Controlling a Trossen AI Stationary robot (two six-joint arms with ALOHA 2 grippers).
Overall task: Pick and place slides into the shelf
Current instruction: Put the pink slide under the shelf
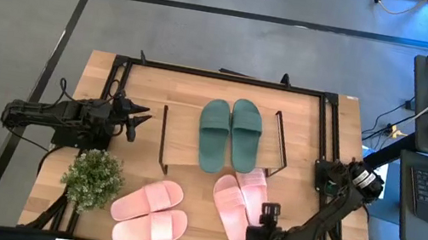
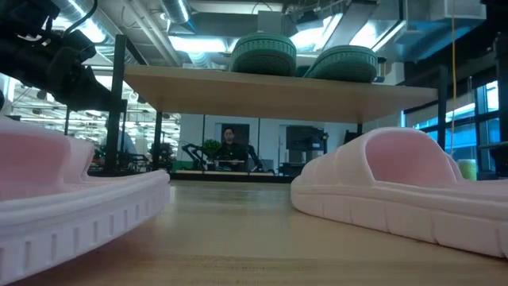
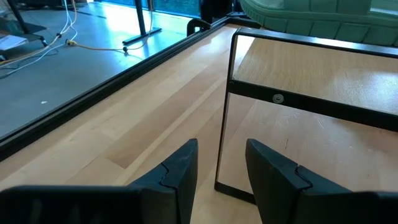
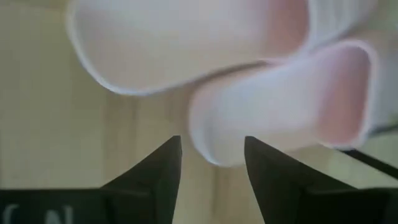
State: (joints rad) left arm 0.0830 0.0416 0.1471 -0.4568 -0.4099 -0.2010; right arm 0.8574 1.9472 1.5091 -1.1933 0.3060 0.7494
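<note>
The right hand [image 1: 269, 217] hovers released at the heel of the nearer pink slides [image 1: 238, 201] on the surface [image 1: 334, 122] — best centred over one rim before clenching. Green slides [image 1: 229, 131] top the shelf [image 1: 176, 144]; the left hand [image 1: 138, 118] waits beside it, released.

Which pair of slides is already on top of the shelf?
The dark green pair, lying side by side on the shelf. Both pink pairs lie on the table in front of it.
</note>
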